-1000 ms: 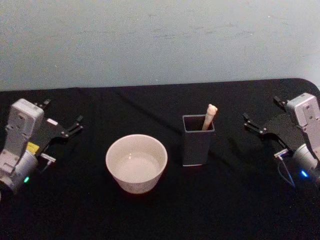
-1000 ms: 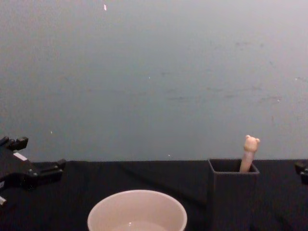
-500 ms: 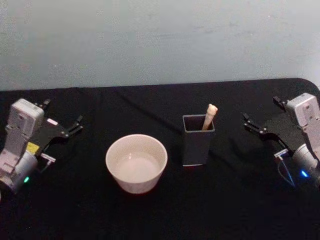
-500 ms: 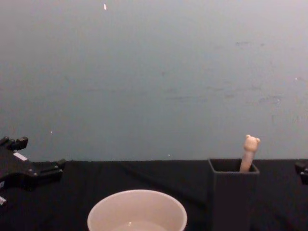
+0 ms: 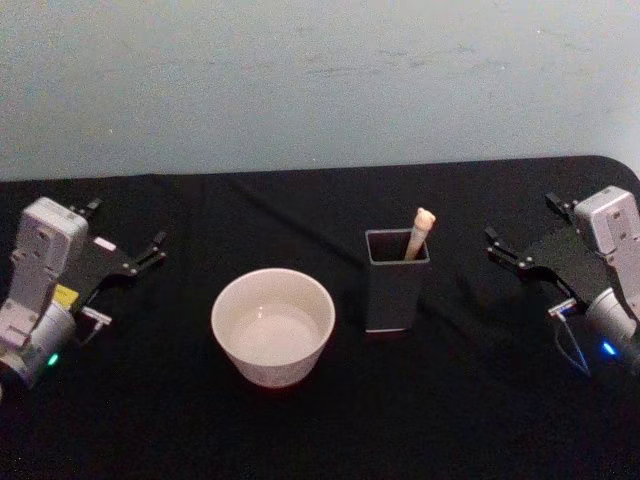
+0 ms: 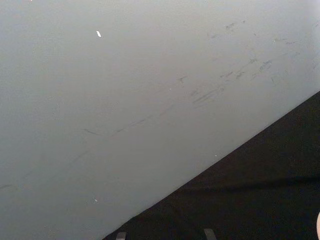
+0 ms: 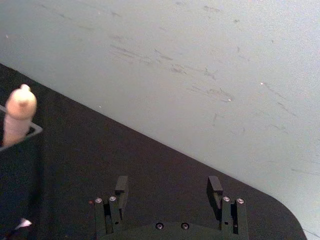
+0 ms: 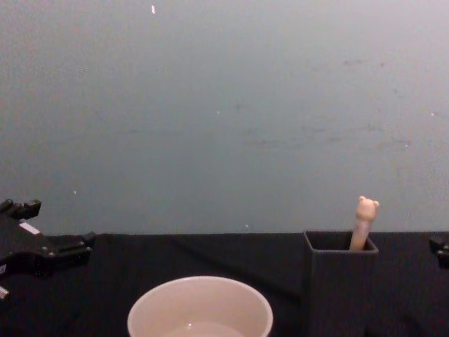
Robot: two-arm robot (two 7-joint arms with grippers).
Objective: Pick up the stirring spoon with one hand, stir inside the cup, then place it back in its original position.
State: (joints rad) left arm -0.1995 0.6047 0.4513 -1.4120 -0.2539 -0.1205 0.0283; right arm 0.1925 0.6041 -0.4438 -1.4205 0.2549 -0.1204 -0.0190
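The stirring spoon (image 5: 420, 232) stands in a dark grey square holder (image 5: 396, 290) right of centre. Its peach handle and bear-head knob (image 8: 365, 209) stick out above the rim, and its stem and bowl are hidden inside. The cream-white cup (image 5: 272, 325) sits just left of the holder. My left gripper (image 5: 126, 222) hovers open at the table's left side, well away from the cup. At the far right my right gripper (image 5: 520, 217) is open with nothing between its fingers, a short way right of the holder. The right wrist view shows its fingers (image 7: 121, 186) apart and the spoon (image 7: 19, 115) farther off.
A black cloth (image 5: 330, 420) covers the table, and a pale blue-grey wall (image 5: 320, 80) rises behind its far edge. The table's right rear corner (image 5: 620, 165) is rounded. Open cloth lies between the holder and the right gripper.
The left gripper has not moved in the chest view. The spoon, the cup and the holder stand where they did.
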